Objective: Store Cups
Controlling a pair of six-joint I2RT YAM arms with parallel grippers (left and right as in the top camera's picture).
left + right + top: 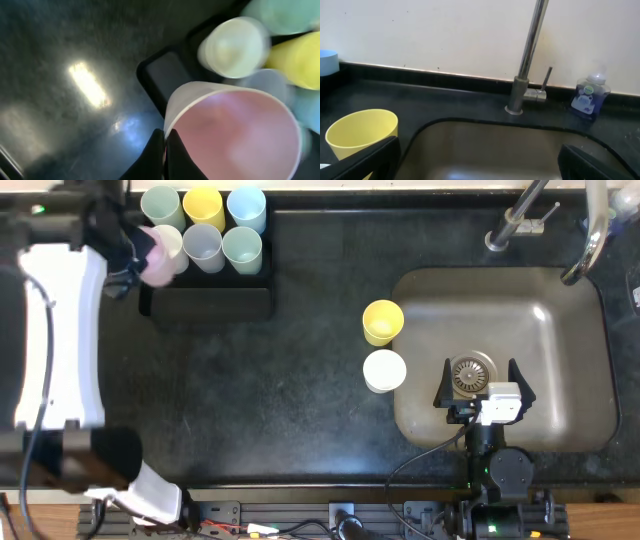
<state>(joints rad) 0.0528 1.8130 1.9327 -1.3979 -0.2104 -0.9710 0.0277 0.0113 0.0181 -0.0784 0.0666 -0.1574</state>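
Dark speckled surface (250,400) takes up most of the top view. Steel sink (560,310) is set in at centre-right, w/ tap (520,215) at upper right. Black tray (210,305) sits upper left, w/ six cups (203,243) upright in two rows of three at its upper end. Yellow cup (382,320) and white cup (384,370) stand mid-frame just beside the sink's left rim, yellow above white. Pink cup (158,258) is at the tray's left edge. Left wrist view gives its inside at lower right, w/ left fingers (161,152) clamped on its wall at bottom centre. Right fingers (367,162) are wide apart in that view's bottom corners, over the sink. Right wrist view also gives a soap bottle (590,97) at right, near the tap base; its label print is too small to read.
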